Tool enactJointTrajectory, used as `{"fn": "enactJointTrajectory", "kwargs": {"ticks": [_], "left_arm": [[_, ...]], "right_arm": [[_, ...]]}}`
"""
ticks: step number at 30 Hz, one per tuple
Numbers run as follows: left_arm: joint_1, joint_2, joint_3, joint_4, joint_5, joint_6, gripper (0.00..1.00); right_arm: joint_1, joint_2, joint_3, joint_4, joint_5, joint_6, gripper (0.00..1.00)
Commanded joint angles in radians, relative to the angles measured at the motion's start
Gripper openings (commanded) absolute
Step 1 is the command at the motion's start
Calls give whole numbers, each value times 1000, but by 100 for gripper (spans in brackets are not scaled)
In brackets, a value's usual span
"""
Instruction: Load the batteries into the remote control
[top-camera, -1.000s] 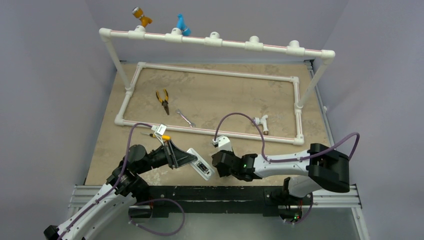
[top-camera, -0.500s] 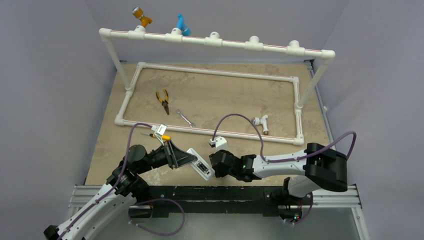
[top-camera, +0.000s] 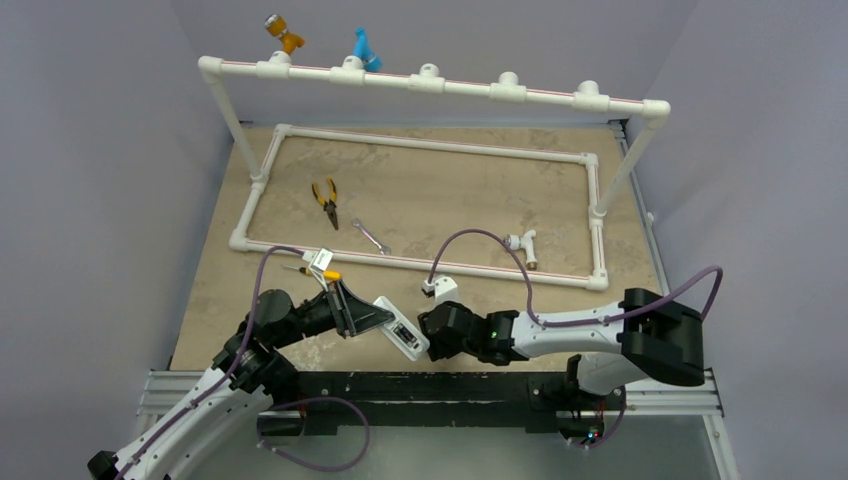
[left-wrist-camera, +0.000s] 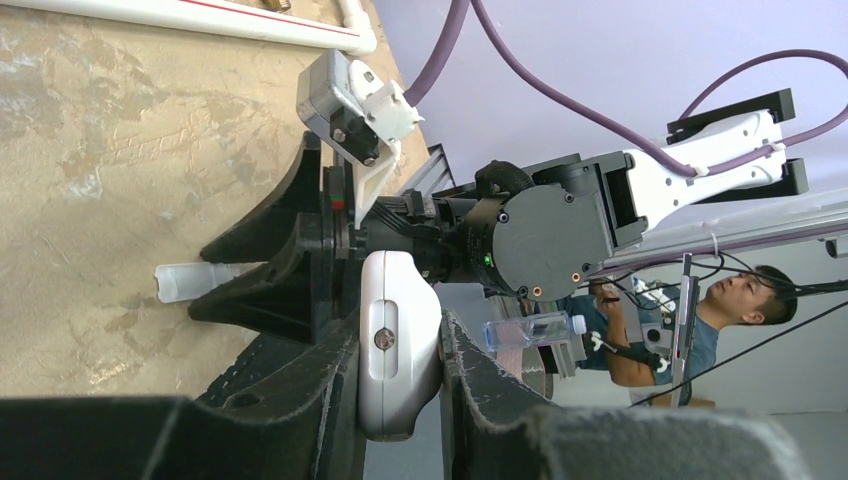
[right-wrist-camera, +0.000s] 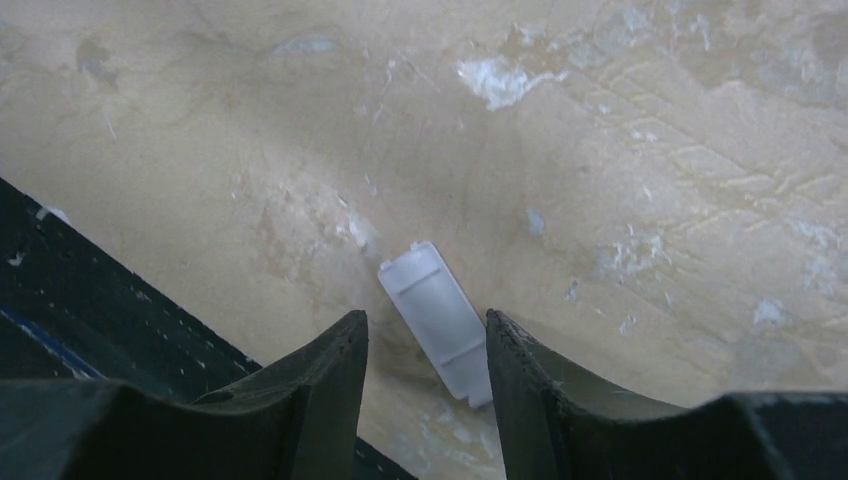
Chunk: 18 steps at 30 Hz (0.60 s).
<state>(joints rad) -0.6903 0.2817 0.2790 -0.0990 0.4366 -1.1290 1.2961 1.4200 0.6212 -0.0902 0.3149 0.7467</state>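
R gripper (right-wrist-camera: 425, 325) nearer remote (top-camera: 401, 334), astride cover (right-wrist-camera: 441, 334)

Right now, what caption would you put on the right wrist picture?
Right end effector open above the small white cover piece lying on the tan table.

I have two claws, my left claw (left-wrist-camera: 398, 348) and my right claw (right-wrist-camera: 423, 328). I count one remote control (top-camera: 402, 333), one flat white cover (right-wrist-camera: 443, 322), one pair of pliers (top-camera: 326, 201), one wrench (top-camera: 372, 237), one screwdriver (top-camera: 326, 274), one white pipe fitting (top-camera: 522, 243), one orange fitting (top-camera: 283, 33) and one blue fitting (top-camera: 365, 47).
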Motion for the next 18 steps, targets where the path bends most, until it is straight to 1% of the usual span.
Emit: {"fn": "enactJointTrajectory", "kwargs": {"ticks": [1,6,18], "left_arm": [[-3,-6,-2,24,-6,14,0],[-3,-5,-1,27,-4,14,0],[-4,-9,-3,24,-4,12,0]], "right_arm": [[7,-27,-67,-250,-63,33,48],[6,-41,-57,-305,-59,34,47],[7,-2,-26,-359,-59,31,31]]}}
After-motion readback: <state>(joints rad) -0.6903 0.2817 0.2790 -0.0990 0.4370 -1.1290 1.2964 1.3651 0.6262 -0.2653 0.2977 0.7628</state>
